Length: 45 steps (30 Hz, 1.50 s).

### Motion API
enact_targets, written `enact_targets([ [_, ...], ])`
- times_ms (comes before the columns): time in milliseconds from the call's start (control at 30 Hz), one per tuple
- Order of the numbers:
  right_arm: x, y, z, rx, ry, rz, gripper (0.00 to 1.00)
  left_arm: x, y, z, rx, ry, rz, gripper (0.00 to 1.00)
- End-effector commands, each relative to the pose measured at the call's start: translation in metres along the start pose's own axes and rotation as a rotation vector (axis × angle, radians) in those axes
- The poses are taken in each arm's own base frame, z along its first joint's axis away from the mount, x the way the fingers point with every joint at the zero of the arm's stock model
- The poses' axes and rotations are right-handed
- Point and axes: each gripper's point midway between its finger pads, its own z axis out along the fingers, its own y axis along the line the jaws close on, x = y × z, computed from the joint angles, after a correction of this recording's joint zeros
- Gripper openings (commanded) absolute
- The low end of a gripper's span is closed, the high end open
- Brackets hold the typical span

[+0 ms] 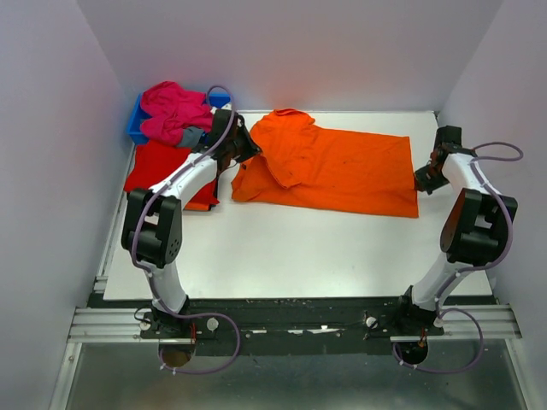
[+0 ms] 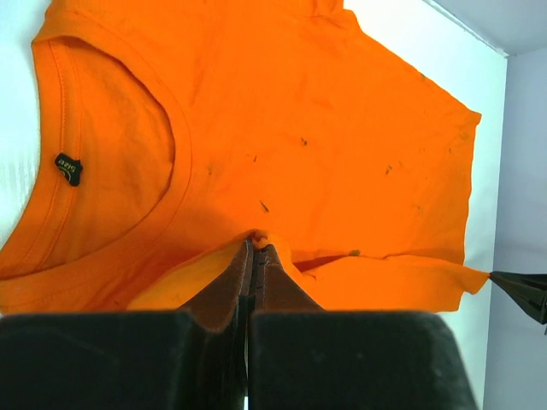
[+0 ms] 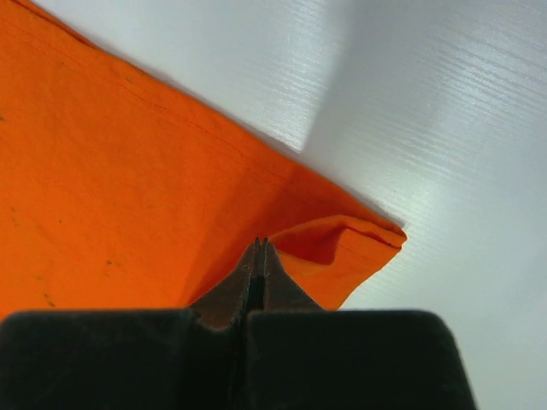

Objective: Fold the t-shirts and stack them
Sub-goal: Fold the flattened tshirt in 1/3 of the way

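The orange t-shirt [image 1: 342,166] lies spread across the back middle of the table, with one sleeve folded over near its collar end. My left gripper [image 1: 246,150] is shut on a pinch of the shirt's cloth near the collar [image 2: 256,243]. My right gripper [image 1: 425,179] is shut on the shirt's hem edge at the right end [image 3: 261,248], between the corners. The red t-shirt [image 1: 154,166] lies flat at the left, partly under my left arm. The magenta-pink t-shirt [image 1: 175,109] is bunched in the blue bin [image 1: 135,124].
A small grey cloth piece [image 1: 193,137] lies by the bin. The white walls stand close on the left, back and right. The white table [image 1: 299,248] runs forward to the black rail at the arm bases.
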Motion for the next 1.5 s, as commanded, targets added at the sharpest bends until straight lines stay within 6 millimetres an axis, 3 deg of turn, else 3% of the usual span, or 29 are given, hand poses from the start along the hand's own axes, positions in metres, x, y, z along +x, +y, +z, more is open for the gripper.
enact_targets([
  [0, -0.005, 0.004, -0.002, 0.009, 0.014, 0.016, 0.01, -0.011, -0.005, 0.005, 0.005, 0.015, 0.025, 0.00],
  [367, -0.009, 0.012, 0.007, 0.022, 0.024, 0.019, 0.01, -0.018, -0.002, 0.027, 0.000, 0.042, 0.022, 0.00],
  [767, -0.016, 0.021, 0.006, 0.016, 0.019, 0.019, 0.01, -0.012, 0.010, 0.047, -0.019, 0.080, 0.010, 0.00],
  [1300, -0.011, 0.032, 0.031, -0.009, 0.049, -0.011, 0.01, -0.014, 0.023, 0.078, -0.017, 0.093, -0.029, 0.00],
  [1333, -0.012, 0.034, 0.029, -0.026, 0.037, -0.006, 0.06, -0.013, 0.027, 0.081, -0.023, 0.093, -0.036, 0.08],
  [1433, -0.017, 0.033, 0.023, -0.060, -0.003, 0.000, 0.50, -0.013, 0.027, 0.088, -0.014, 0.101, -0.048, 0.56],
  [1467, -0.018, 0.033, 0.019, -0.070, -0.016, -0.006, 0.53, -0.017, 0.024, 0.088, -0.007, 0.099, -0.046, 0.65],
])
